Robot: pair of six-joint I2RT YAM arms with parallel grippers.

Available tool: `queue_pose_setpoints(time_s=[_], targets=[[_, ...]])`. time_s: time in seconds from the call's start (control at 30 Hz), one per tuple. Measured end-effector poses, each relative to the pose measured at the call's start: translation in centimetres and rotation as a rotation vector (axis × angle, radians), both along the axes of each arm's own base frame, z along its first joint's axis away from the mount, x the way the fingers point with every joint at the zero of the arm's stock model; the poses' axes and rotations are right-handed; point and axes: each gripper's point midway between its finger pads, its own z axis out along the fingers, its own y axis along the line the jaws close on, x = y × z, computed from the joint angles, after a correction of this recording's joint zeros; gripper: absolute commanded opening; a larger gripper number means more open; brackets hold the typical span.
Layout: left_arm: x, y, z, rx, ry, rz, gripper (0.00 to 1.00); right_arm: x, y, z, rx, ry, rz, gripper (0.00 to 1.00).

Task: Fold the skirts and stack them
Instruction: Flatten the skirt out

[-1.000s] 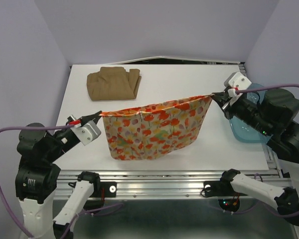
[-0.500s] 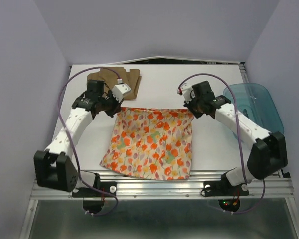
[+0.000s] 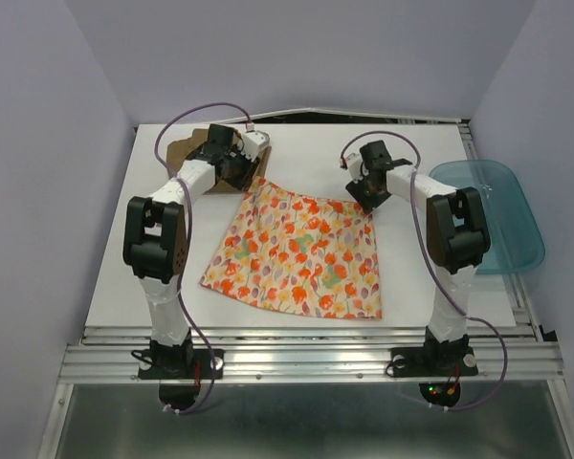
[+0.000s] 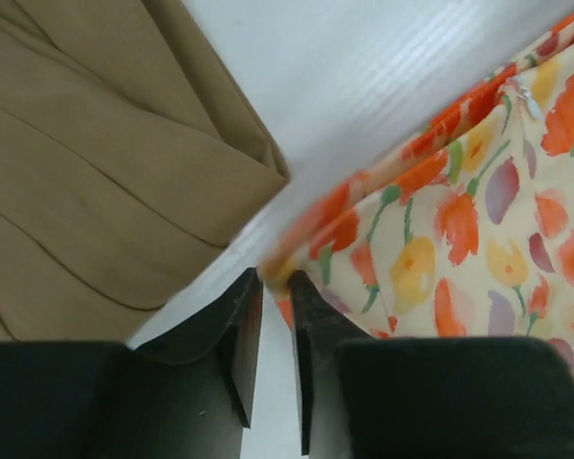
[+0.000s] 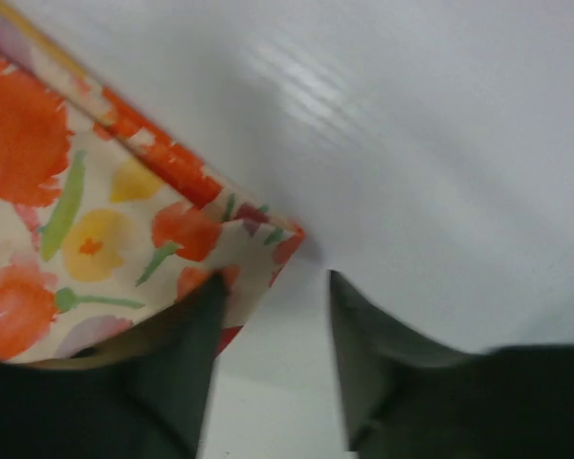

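- left claw: was clamped on a waist corner, now the jaws are slightly parted with table showing between them. The corner lies just off its tips, let go.
- tan skirt: folded, just left of the left claw, not touching the printed one.
- floral skirt: hung stretched in the air a second ago, now lies flat on the table, spreading back from both claws. Laying-out looks done; folding comes next.
- orientation: waist is at the claws, wide hem is on the side away from them. Long axis probably runs along the hem, left to right, slightly skewed.
- right claw: jaws apart and empty, with the other waist corner resting against one finger.
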Motion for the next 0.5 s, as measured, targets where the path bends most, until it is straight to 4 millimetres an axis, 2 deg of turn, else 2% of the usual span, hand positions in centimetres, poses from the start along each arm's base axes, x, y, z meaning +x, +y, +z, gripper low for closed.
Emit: queue_pose_setpoints(time_s=[0.03,0.07,0.2,0.27,0.33,0.43,0.5], targets=[[0.4,0.0,0.1,0.000,-0.006,0.013,0.61,0.3,-0.2,0.0,-0.008,0.004,-0.007,0.73],[1.0,0.2,0.7,0.002,-0.021,0.028,0.62,0.8,-0.4,0.3,-0.012,0.003,-0.025,0.79],[2.2,0.8,3.5,0.007,-0.087,0.070,0.63,3.3,-1.2,3.6,-0.003,-0.055,-0.085,0.82],[1.7,1.4,5.3,0.019,-0.112,0.088,0.63,4.3,-1.3,5.6,0.009,-0.101,-0.103,0.74],[0.6,2.0,7.0,0.027,-0.142,0.098,0.62,4.5,-1.2,7.6,0.027,-0.135,-0.100,0.66],[-2.9,2.9,9.4,0.033,-0.169,0.089,0.57,3.4,-0.3,9.5,0.081,-0.137,-0.047,0.45],[-4.8,3.1,9.8,0.031,-0.174,0.072,0.54,2.6,0.5,10.3,0.123,-0.125,-0.003,0.38]])
